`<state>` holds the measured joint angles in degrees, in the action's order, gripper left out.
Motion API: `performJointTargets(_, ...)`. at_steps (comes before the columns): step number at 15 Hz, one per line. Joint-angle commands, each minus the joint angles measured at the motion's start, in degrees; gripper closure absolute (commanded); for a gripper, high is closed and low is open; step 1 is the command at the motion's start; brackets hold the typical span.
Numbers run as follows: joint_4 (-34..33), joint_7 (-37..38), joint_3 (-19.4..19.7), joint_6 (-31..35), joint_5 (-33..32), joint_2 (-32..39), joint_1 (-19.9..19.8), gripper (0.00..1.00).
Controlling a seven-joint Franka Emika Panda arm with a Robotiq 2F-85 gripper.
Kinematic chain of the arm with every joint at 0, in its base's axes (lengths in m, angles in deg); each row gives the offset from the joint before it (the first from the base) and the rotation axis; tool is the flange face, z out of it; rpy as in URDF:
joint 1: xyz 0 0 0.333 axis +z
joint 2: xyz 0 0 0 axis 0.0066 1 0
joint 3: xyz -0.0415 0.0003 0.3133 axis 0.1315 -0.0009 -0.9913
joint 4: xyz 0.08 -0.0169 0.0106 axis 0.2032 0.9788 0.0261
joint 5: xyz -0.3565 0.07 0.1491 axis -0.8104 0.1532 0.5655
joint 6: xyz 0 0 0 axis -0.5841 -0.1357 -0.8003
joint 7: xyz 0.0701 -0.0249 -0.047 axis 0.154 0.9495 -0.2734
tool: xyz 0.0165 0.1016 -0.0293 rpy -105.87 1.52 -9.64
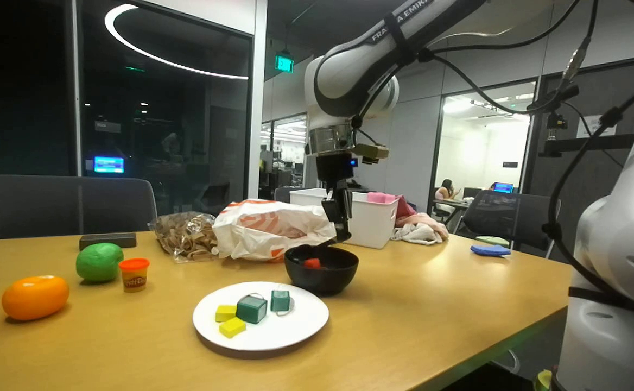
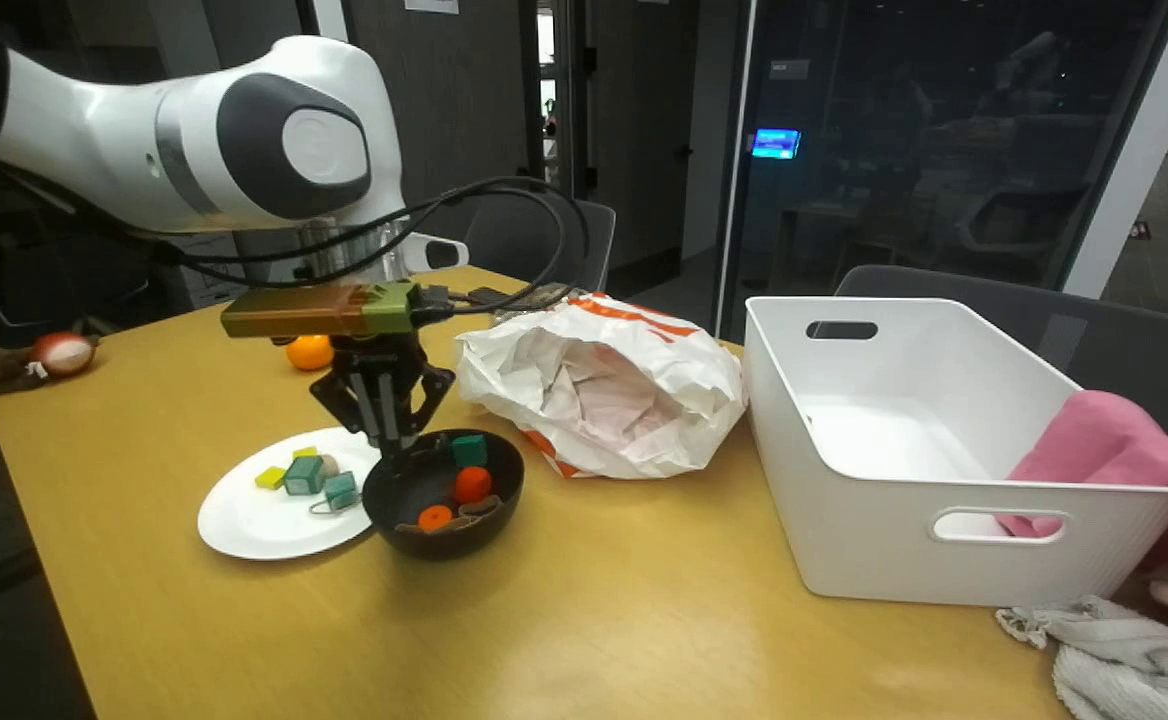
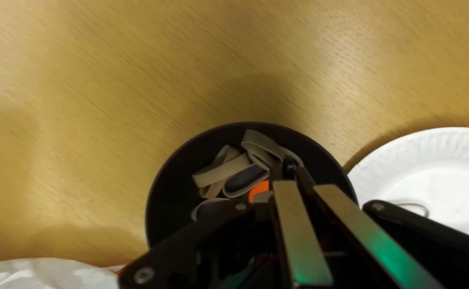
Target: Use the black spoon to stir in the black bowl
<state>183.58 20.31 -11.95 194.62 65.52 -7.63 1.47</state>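
Observation:
The black bowl (image 1: 321,281) stands on the table against the edge of the white plate; it also shows in an exterior view (image 2: 449,543) and in the wrist view (image 3: 170,184). It holds brown bands (image 3: 226,172), orange-red pieces (image 2: 472,485) and a teal block (image 2: 469,450). My gripper (image 1: 342,234) points down over the bowl, its fingertips at the plate-side rim (image 2: 391,442). Its fingers (image 3: 292,178) are nearly together on a thin dark piece, the black spoon (image 1: 327,243), which slants toward the bowl. The spoon's lower end is hard to make out against the dark bowl.
The white plate (image 1: 273,338) with green and yellow blocks adjoins the bowl. A crumpled white bag (image 2: 634,400) lies close behind the bowl. A white bin (image 2: 944,540) stands farther off. A Play-Doh tub (image 1: 134,276), green fruit (image 1: 99,262) and orange fruit (image 1: 36,297) are also on the table.

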Motion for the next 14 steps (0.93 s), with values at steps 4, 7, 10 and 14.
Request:
performJointTargets(4, 0.5, 14.0, -5.1, -3.2, -16.4, -5.0, -0.3, 0.9)
performJointTargets(7, 0.3, 17.5, -6.6, -6.6, -19.8, -5.0, -0.1, 0.9)
performJointTargets(10, 0.0, 20.1, -7.1, -10.1, -21.6, -3.9, -0.1, 0.9)
performJointTargets(14, 0.0, 20.2, -6.4, -12.1, -21.9, -1.4, 0.1, 0.9)
